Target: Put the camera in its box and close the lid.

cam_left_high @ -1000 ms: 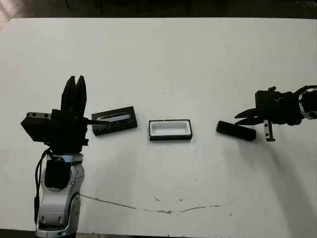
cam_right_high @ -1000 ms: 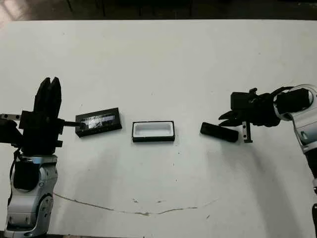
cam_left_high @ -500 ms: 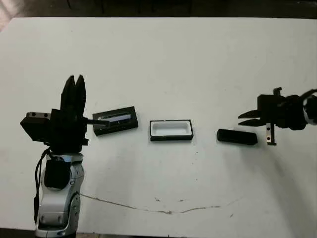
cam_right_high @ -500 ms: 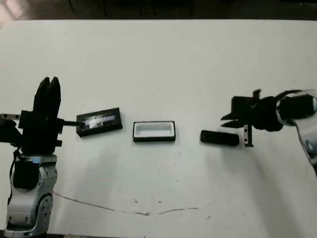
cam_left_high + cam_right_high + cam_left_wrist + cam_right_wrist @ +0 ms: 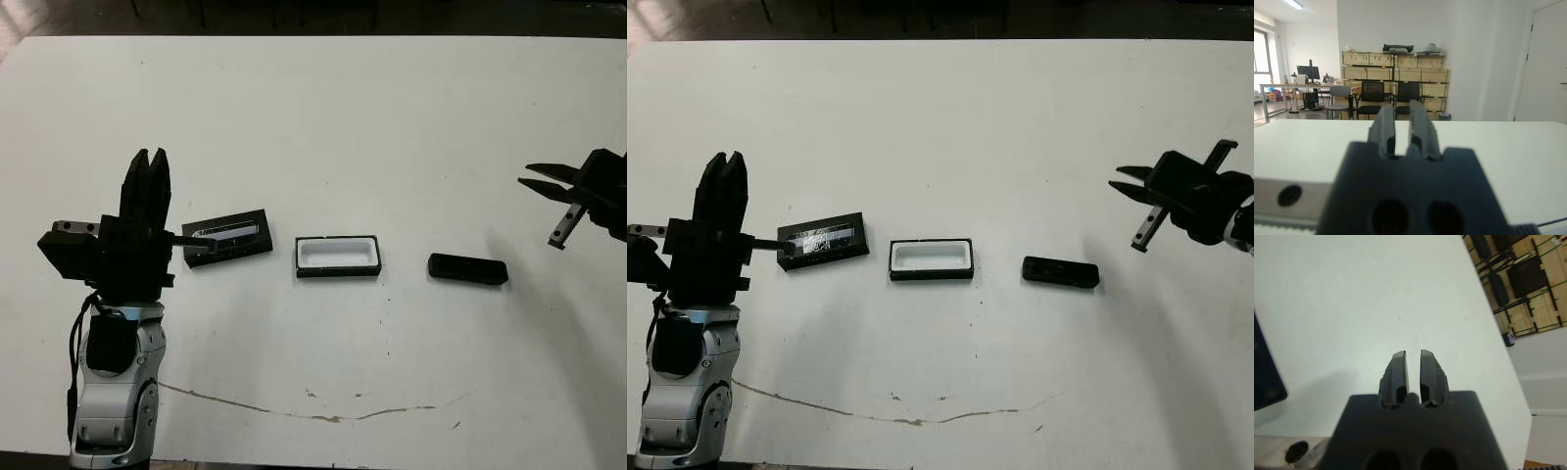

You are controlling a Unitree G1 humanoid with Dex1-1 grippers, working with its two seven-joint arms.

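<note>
The camera [image 5: 467,269] lies flat on the desk [image 5: 392,127], right of the open box [image 5: 337,256]. The right hand [image 5: 545,180], fingers narrowly apart and empty, hovers well clear. The left hand [image 5: 148,181], nearly closed, points upward beside the lid [image 5: 227,236].

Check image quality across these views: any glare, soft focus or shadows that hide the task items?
Head views: even light and sharp; only the lid shows glare on its silvery strip, while the camera and box read clearly. Left wrist view: the gripper body is blurred close up, the room beyond sharp. Right wrist view: the right gripper casts a soft shadow on the table.
</note>
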